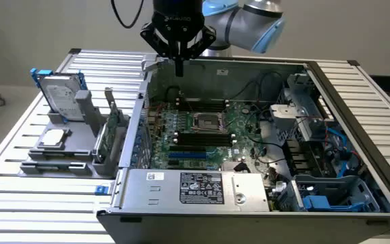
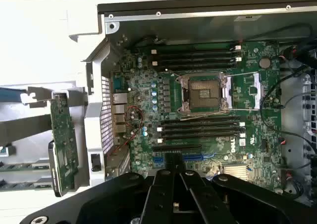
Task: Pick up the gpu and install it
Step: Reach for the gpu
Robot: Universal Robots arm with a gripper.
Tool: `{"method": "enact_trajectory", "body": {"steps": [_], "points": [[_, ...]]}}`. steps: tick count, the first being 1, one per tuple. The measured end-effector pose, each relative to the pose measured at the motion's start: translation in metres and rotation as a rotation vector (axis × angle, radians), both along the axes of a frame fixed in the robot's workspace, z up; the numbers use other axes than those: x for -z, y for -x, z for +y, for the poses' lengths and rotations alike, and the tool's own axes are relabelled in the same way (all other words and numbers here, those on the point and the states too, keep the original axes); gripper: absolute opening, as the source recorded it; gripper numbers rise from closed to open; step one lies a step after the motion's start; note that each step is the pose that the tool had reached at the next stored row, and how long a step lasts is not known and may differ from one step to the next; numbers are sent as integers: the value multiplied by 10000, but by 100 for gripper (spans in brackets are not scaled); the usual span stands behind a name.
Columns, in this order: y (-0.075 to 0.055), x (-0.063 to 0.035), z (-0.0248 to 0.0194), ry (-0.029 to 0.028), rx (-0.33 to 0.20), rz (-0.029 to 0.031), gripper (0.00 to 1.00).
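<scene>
We see the gripper (image 1: 179, 67) hanging above the back edge of the open computer case (image 1: 249, 229), its fingers pressed together with nothing between them. The gpu (image 1: 109, 127) stands on edge in a grey rack (image 1: 59, 165) just outside the case's wall, beside a hard drive (image 1: 63, 96).

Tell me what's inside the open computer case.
Motherboard with CPU socket, black memory slots, cables and a blue drive bracket. The silver power supply hides whatever lies beneath it. The gpu stands outside, in the grey rack.
</scene>
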State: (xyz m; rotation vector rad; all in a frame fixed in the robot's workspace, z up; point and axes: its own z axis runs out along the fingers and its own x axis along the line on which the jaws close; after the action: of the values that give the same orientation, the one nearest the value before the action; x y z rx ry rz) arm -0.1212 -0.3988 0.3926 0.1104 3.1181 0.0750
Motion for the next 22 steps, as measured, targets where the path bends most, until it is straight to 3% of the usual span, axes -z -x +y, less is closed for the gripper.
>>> {"method": "enact_trajectory", "body": {"steps": [9, 10, 16, 22], "points": [[1, 0, 0, 0, -2, 1, 11], [12, 0, 1, -1, 1, 13, 11], [231, 6, 15, -16, -1, 224, 11], [505, 70, 33, -13, 1, 248, 11]]}}
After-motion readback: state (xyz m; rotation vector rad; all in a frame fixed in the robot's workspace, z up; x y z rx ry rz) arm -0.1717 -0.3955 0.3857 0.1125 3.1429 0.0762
